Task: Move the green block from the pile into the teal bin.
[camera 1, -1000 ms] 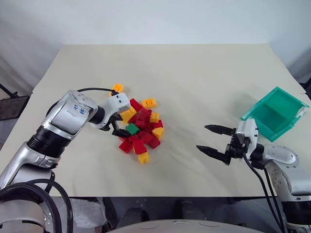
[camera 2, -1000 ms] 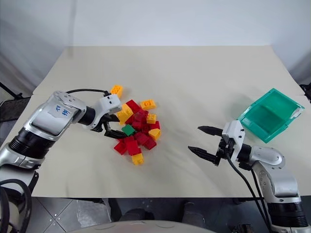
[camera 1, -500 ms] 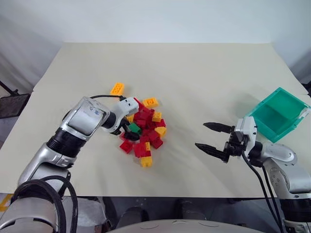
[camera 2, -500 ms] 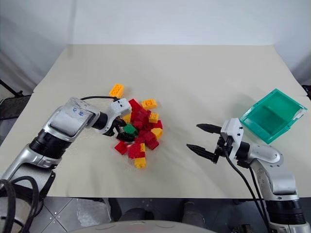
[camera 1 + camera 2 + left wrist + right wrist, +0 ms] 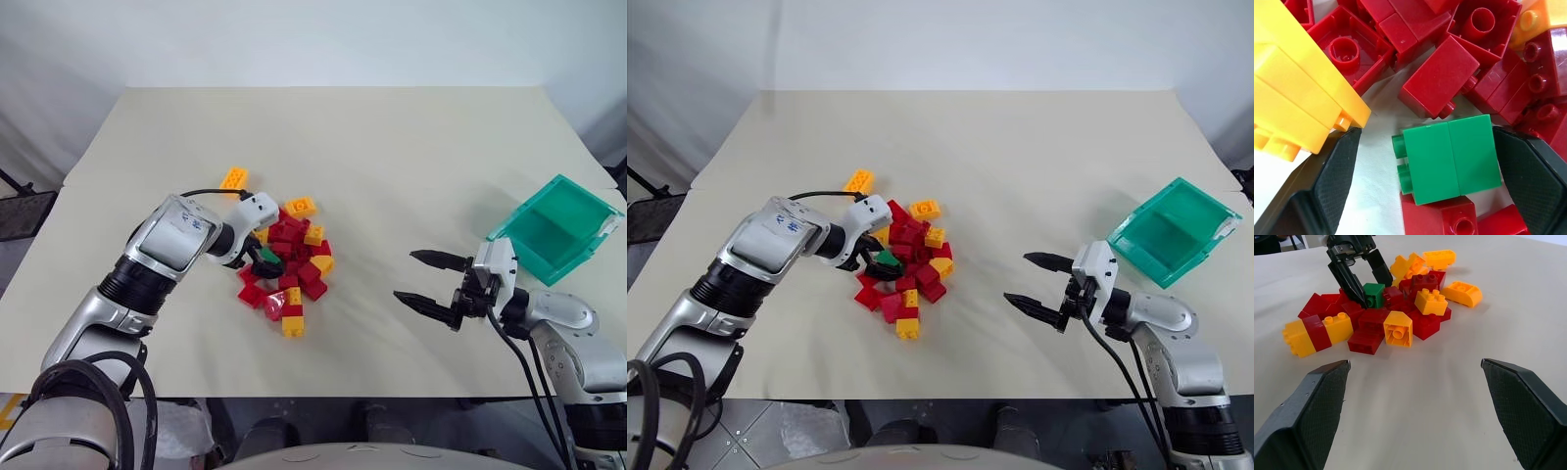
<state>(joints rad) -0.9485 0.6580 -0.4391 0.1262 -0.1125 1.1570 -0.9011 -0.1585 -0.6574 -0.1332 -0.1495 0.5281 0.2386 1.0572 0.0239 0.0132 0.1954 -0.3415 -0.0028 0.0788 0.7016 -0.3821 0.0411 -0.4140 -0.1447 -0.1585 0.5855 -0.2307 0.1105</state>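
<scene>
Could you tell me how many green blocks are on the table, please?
1. The green block lies at the left edge of the pile, between the fingers of the left hand. Others could be buried beneath.

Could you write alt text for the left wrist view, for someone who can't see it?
A green block lies on its side between the two open black fingers of the left gripper, one finger at its right edge, the other with a gap. Red and yellow blocks of the pile crowd around it on the table.

A cream table (image 5: 392, 157) — pale wall behind; grey floor at the near edge.
</scene>
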